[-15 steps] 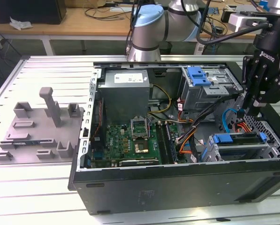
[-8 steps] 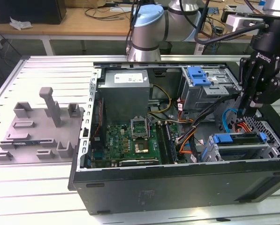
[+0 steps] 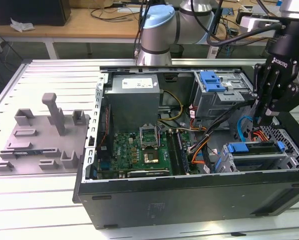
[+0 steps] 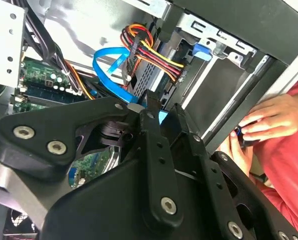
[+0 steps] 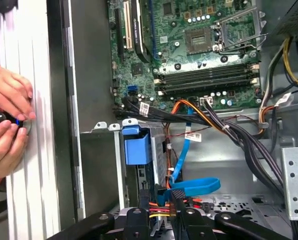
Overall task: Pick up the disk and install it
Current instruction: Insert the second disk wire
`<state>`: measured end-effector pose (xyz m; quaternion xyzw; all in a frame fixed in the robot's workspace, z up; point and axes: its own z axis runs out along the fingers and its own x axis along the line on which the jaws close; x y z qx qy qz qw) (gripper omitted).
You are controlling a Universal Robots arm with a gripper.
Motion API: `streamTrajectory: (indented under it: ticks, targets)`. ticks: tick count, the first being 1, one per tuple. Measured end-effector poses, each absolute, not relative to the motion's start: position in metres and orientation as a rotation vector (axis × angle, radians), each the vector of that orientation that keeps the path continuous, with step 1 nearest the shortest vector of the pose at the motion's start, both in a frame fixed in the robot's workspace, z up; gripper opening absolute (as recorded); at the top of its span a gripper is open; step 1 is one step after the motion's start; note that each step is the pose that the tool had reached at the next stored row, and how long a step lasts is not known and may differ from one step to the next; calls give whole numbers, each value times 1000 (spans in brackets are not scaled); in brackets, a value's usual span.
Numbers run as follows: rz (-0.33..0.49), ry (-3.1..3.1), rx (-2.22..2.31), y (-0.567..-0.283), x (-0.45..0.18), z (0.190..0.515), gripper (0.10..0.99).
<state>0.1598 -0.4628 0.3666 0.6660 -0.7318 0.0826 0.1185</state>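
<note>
Presently, jaws: hanging low inside the open computer case (image 3: 189,200), just above the drive cage (image 3: 269,162); they are part open.
Nearest hazard: the blue data cable (image 5: 188,187) loops right under me and the red-and-yellow power wires (image 4: 149,47) run beside it; I judge a careless descent would snag or unplug them.
Disk: the disk (image 3: 254,152) sits in that cage, blue rail outward; pushed crooked, I think it would jam.
Person: hands (image 5: 6,125) hold a small black device beyond the case wall, near enough to be pinched.
Further off: a slip could scrape the motherboard (image 3: 139,147).
Writing: white lettering on my housing and a sticker on the power supply (image 3: 134,95); I do not read either out.
</note>
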Motion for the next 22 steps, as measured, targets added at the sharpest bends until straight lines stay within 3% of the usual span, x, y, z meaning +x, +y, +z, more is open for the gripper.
streamTrajectory:
  ticks: [22]
  targets:
    - [266, -2142, 1944, -454, 156, 362, 302]
